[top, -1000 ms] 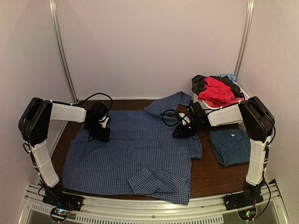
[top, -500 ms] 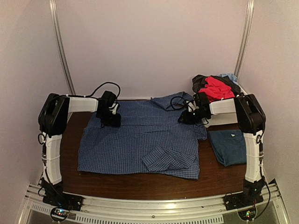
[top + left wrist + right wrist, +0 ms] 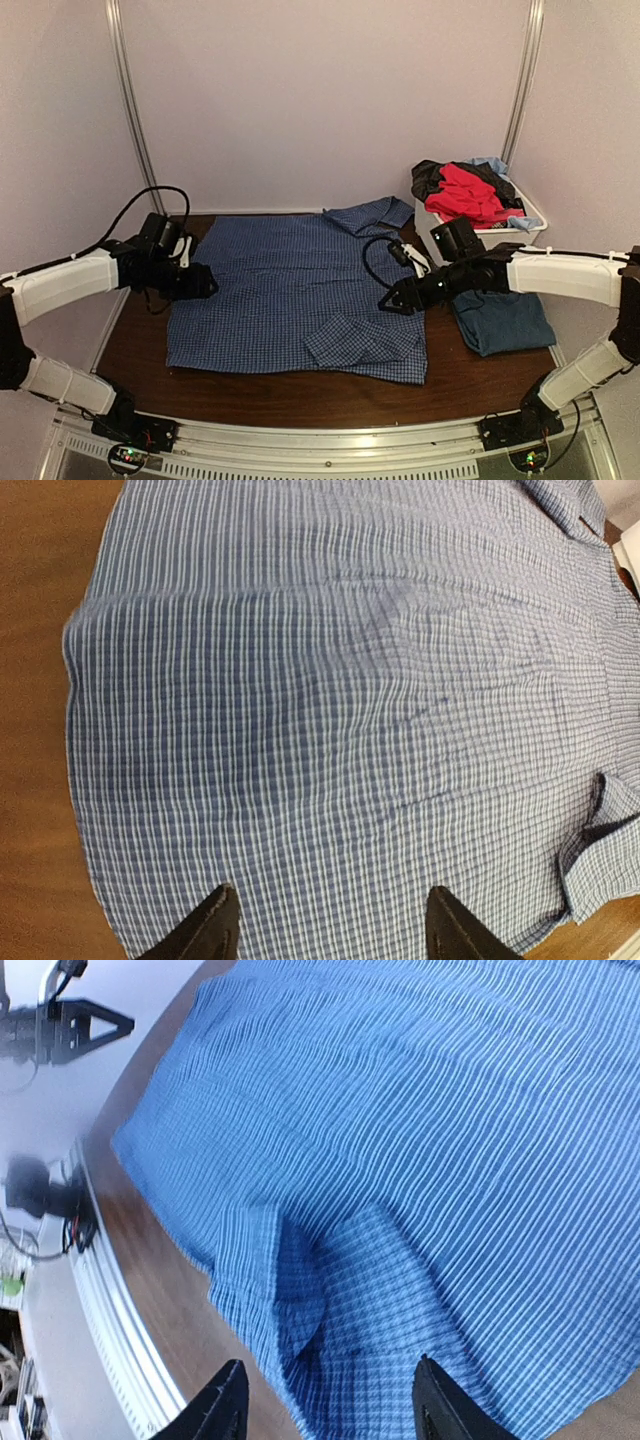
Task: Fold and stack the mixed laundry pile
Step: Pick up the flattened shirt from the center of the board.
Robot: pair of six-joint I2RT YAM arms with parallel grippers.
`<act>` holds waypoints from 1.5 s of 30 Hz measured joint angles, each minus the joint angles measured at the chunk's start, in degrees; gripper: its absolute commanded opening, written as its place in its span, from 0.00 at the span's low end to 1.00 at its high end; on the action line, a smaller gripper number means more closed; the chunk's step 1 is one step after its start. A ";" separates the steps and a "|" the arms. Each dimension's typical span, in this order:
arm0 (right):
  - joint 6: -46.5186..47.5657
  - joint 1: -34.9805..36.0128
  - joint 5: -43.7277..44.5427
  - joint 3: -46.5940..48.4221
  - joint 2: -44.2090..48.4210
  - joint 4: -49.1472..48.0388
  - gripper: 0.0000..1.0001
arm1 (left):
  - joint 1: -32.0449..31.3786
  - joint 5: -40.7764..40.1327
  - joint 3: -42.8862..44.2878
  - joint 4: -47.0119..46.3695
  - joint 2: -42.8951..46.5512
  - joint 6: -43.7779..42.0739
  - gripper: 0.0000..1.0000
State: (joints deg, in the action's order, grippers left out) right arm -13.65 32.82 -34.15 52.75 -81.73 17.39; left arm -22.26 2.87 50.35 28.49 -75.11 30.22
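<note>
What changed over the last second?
The left gripper and right gripper dragged the checked shirt away from the near edge, then let go, opened and drew back to its sides. The shirt lies spread out. The folded dark-blue T-shirt and the white bin stayed put.

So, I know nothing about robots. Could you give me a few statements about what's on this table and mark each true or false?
1. The checked shirt lies spread out on the table. True.
2. The right gripper is clamping the shirt's sleeve. False: its fingers stand apart and hold nothing.
3. A folded dark-blue T-shirt lies to the right of the checked shirt. True.
4. The white bin is empty. False: red, black and light-blue clothes are heaped in it.
5. The left gripper is open. True.
</note>
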 measured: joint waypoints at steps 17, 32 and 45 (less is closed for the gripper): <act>1.18 11.69 5.38 -9.05 -2.64 1.92 0.57 | -0.02 0.24 -20.35 15.32 25.75 29.92 0.57; 2.71 12.59 11.98 -6.95 -3.80 1.60 0.00 | 1.33 -3.45 -21.55 21.24 19.98 39.85 0.46; 1.66 12.59 16.63 -4.57 5.53 2.58 0.00 | 1.33 -0.90 -23.98 19.06 21.92 42.60 0.06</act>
State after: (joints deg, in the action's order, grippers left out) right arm -11.99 45.41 -17.52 48.18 -76.20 19.97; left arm -20.93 1.98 26.37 47.55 -53.19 72.82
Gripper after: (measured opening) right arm 0.005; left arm 0.173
